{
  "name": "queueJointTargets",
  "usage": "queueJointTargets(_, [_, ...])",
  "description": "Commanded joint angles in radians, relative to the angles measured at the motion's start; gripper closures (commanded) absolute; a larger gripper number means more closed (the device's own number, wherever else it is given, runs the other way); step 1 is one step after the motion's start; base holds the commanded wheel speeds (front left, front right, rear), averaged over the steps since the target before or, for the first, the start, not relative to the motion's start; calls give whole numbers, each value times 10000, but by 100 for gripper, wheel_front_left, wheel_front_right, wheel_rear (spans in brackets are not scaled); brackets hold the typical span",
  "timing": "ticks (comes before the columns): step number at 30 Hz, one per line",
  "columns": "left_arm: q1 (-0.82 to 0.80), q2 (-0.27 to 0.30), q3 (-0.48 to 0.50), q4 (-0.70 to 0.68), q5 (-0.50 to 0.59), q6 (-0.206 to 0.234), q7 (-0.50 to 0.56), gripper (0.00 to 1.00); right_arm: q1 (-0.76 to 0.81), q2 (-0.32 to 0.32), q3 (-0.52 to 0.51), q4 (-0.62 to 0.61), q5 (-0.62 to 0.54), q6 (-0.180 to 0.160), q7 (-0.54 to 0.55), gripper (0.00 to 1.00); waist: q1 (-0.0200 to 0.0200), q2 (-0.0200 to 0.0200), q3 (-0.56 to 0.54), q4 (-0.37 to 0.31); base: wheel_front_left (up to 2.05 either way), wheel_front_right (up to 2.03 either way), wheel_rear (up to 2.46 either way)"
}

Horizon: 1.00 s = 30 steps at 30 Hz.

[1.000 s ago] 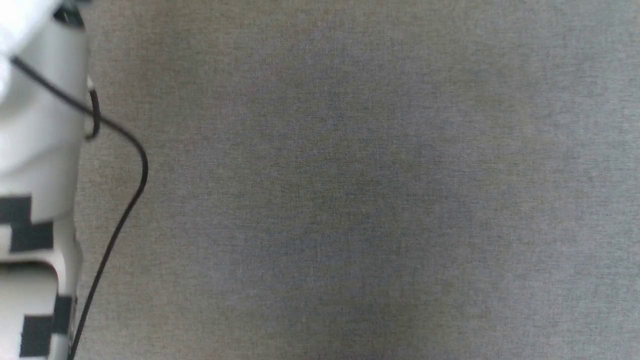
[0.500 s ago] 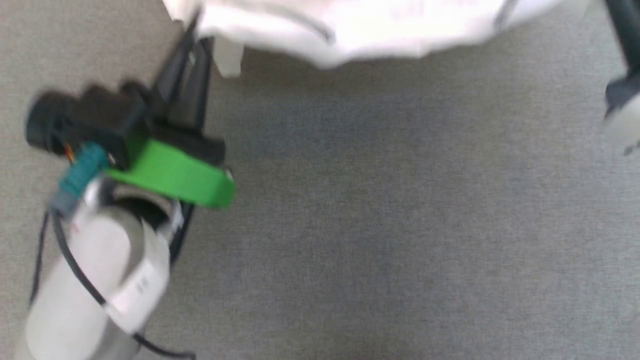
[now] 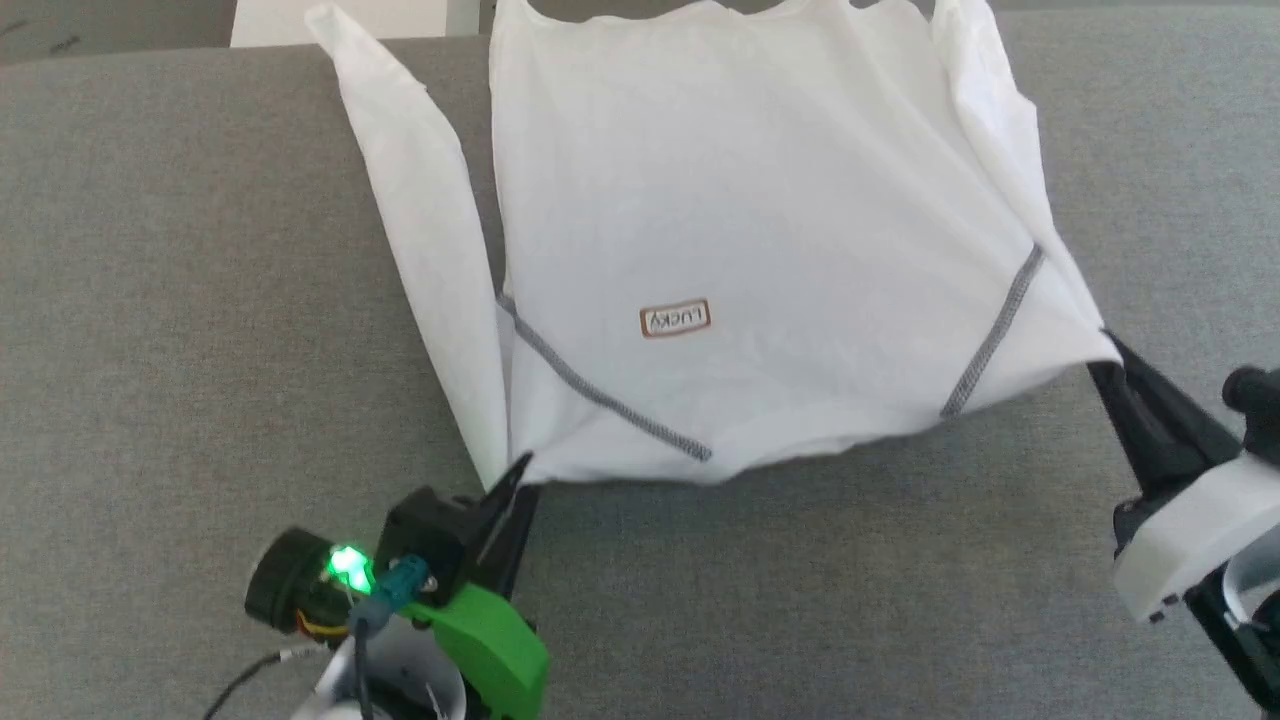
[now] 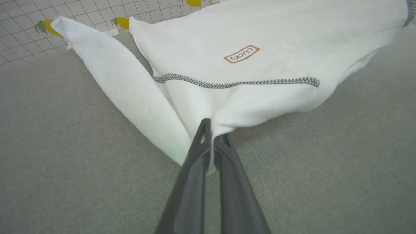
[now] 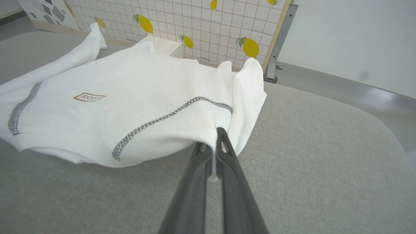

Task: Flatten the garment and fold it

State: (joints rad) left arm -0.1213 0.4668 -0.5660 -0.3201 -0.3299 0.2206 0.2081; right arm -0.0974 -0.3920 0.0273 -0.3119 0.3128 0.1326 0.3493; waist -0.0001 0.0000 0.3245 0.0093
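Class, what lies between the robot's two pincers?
In the head view, the near edge of the garment runs from left pincer to right pincer, both shut on it; below, bare grey surface.

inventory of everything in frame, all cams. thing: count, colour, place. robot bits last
garment: 1, white long-sleeved shirt, spread on the padded surface, near corners pinched by both grippers
LUCKY patch: 1, brown outline, mid chest of the garment
stitched lines: 2, grey zigzag, slanting across the garment's near part
padded surface: 1, grey fabric, under the garment
lemon-print grid panel: 1, white with yellow lemons, behind the far edge
box: 1, white, beyond the far edge, by the panel
metal post: 1, grey, at the panel's end
left gripper: 1, dark fingers, green mount, shut on the garment's near-left corner
right gripper: 1, dark fingers, white mount, shut on the near-right corner
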Motion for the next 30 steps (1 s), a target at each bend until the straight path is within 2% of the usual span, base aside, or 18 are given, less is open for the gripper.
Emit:
queueJointTargets(1, [364, 105, -121, 108, -102, -77, 140, 100, 416, 97, -64, 40, -53, -19, -3, 100, 1, 0, -429, -80, 0, 0, 0])
queueJointTargets(14, [1796, 392, -1137, 1228, -1273, -803, 1374, 100, 3449, 56, 627, 941, -399, -19, 934, 100, 1, 0, -1233, -196, 0, 0, 0])
queueJointTargets(24, [2346, 357, -1459, 2131, -2002, -1096, 1835, 100, 4179, -106, 976, 1719, -344, -19, 1531, 100, 1, 0, -1418, -203, 0, 0, 0])
queueJointTargets(30, [2641, 466, -1451, 2178, -2412, -1075, 2184, 100, 4369, -283, 1094, 1752, -128, -19, 2163, 100, 1, 0, -1639, -184, 0, 0, 0])
